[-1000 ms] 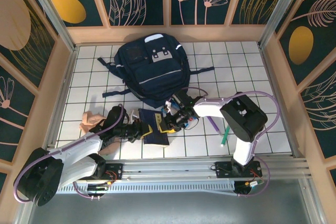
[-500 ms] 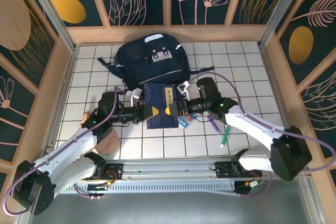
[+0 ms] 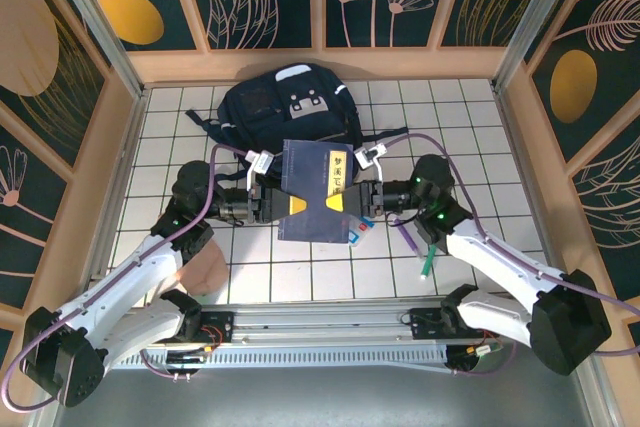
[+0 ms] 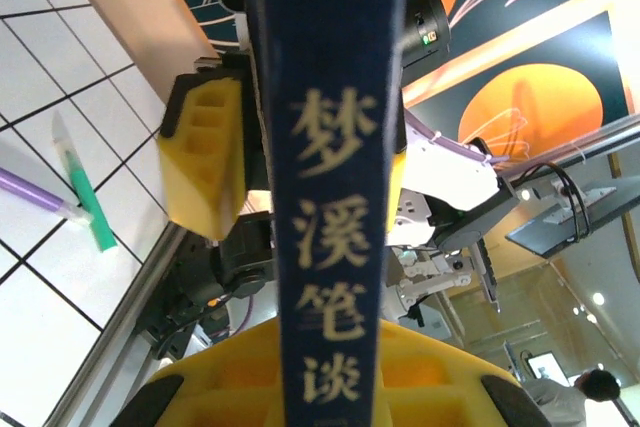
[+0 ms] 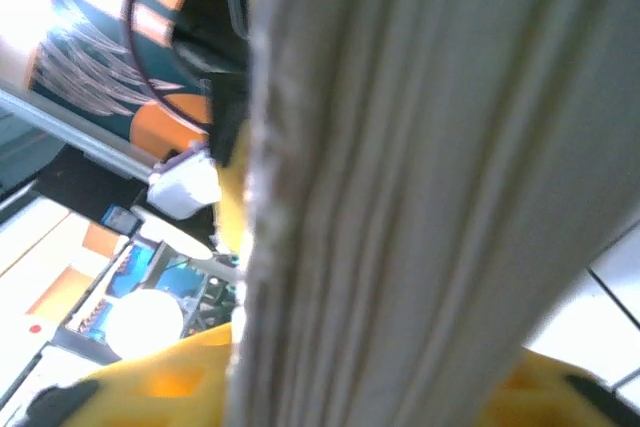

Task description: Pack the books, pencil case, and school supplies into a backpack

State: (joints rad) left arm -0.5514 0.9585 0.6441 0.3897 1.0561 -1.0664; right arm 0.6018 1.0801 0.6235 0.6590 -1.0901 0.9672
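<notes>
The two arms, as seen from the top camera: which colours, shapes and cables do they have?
Both the left arm and the right arm have white rounded links and black joint housings. A purple cable loops along each. The left gripper and right gripper have black bodies with chunky yellow fingers. A small green light glows near the right wrist.

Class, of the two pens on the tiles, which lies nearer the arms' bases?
The green pen. The purple pen beside it lies farther back from the bases.
</notes>
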